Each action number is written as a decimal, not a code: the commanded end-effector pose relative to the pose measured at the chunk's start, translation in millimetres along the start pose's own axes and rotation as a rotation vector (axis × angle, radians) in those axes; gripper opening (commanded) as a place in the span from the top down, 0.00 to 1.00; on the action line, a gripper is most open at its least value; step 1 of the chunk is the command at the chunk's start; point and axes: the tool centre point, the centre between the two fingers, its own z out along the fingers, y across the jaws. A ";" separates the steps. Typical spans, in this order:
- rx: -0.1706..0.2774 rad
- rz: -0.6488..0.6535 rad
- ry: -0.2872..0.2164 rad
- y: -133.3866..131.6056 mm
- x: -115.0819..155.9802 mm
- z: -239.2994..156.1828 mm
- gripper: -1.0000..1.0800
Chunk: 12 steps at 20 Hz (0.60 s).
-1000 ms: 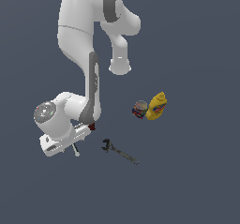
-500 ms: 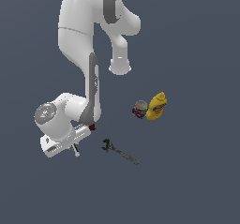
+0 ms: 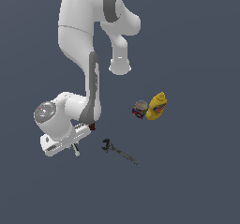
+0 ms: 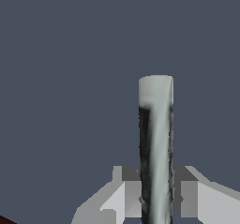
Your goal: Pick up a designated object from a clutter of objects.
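The designated object, a whitish-grey stick (image 4: pixel 156 120) with a dark streak, stands between the two fingers in the wrist view. My gripper (image 4: pixel 157 195) is shut on its lower part. In the exterior view the gripper (image 3: pixel 75 149) hangs low under the white hand at the exterior view's left, and the stick can be made out there, sticking out below the hand. Of the clutter, the brown-red block (image 3: pixel 92 126) peeks out behind the hand. The dark wrench (image 3: pixel 119 151) lies just to the exterior view's right of the gripper.
A yellow mustard bottle (image 3: pixel 157 107) and a small colourful can (image 3: pixel 139 109) stand together further to the exterior view's right. The arm's white links (image 3: pixel 79 31) rise above the hand. A dark red corner (image 4: pixel 3 220) shows at the wrist view's edge.
The hand and gripper have risen very slightly, keeping the stick between the fingers. The wrench, can and bottle have not moved.
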 end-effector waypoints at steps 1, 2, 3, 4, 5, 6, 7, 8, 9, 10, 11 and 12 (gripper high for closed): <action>-0.001 0.000 0.001 -1.6 0.4 -6.8 1.00; -0.001 0.000 0.001 -2.7 0.4 -10.4 1.00; -0.001 0.000 0.001 -4.0 0.4 -14.5 1.00; -0.001 0.000 0.001 -5.4 0.4 -19.0 1.00; -0.001 0.000 0.001 -6.9 0.4 -24.1 1.00; -0.001 -0.001 0.000 -8.8 0.7 -29.7 1.00; -0.001 -0.001 0.000 -10.7 0.7 -35.9 1.00; -0.001 -0.001 0.000 -12.8 0.8 -42.6 1.00; -0.002 -0.001 0.000 -15.1 1.0 -49.8 1.00; -0.002 -0.001 0.000 -17.5 1.0 -57.7 1.00; -0.002 -0.001 0.000 -20.1 1.1 -66.1 1.00; -0.002 -0.001 -0.001 -23.0 1.3 -75.1 1.00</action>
